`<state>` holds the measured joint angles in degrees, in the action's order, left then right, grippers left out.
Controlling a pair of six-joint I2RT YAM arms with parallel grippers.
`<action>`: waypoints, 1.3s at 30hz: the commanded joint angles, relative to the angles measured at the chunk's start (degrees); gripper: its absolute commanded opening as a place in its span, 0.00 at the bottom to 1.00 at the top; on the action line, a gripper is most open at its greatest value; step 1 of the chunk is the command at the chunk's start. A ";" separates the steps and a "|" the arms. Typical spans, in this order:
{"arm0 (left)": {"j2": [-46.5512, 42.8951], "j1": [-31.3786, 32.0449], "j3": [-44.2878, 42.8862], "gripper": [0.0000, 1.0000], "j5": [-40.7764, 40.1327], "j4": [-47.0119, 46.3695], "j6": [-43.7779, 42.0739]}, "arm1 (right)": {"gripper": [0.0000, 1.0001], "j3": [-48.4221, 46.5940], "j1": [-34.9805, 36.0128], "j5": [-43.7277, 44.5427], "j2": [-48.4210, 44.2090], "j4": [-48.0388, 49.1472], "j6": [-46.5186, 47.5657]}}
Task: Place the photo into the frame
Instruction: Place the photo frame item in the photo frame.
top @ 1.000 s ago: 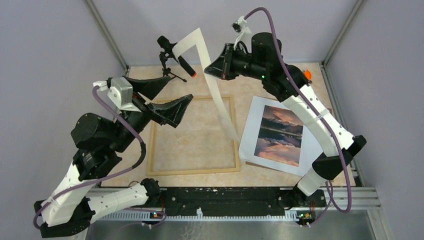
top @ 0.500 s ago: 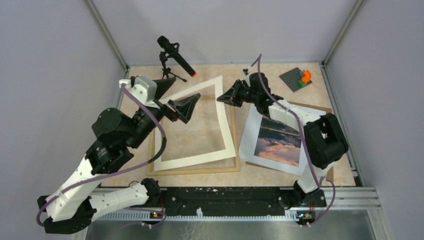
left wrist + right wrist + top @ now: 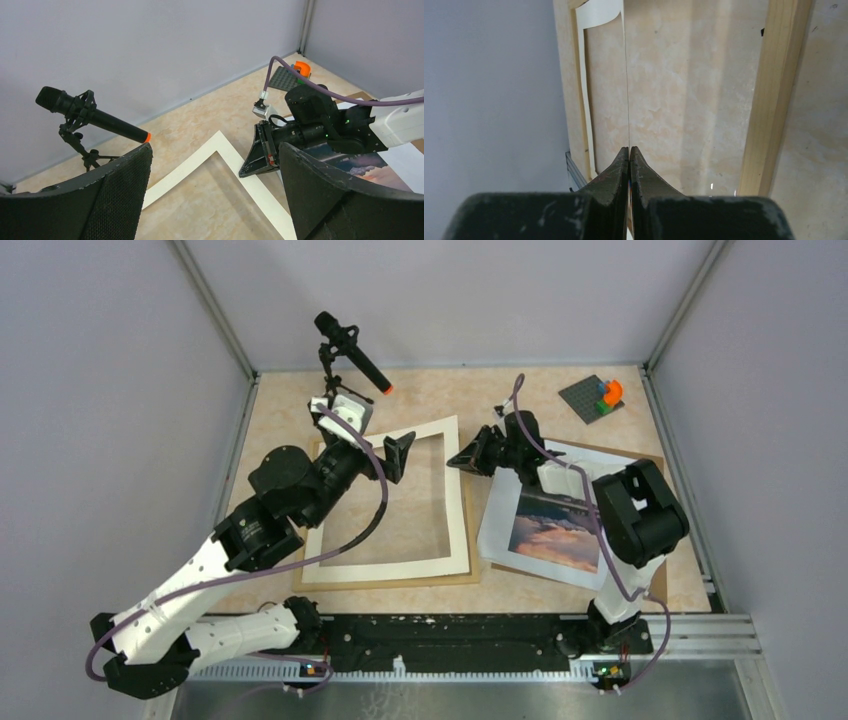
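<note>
Mat (image 3: pixel 458 510) held over frame (image 3: pixel 771 100), not yet flat — R end effector (image 3: pixel 629 150) grips it; L end effector (image 3: pixel 215 150) released.

Left pincer (image 3: pixel 215 196) spread, right pincer (image 3: pixel 629 152) clamped

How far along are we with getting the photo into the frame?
Done: nothing yet for the photo itself. In hand: the right claw is shut on the edge of the white mat, holding it over the frame; the left claw hovers open above it. Left: the photo lies on the brown backing board beside the frame, not yet picked up or placed.
</note>
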<state>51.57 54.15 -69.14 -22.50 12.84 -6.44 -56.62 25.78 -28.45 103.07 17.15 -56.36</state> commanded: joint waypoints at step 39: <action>5.25 0.08 5.81 0.99 1.24 1.21 17.85 | 0.73 -14.46 -2.44 26.55 -9.89 -46.20 36.51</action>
<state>54.15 54.15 -65.49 -24.88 12.69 -0.71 -76.31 25.50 -9.82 102.52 -22.81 -25.08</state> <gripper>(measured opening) 0.987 0.727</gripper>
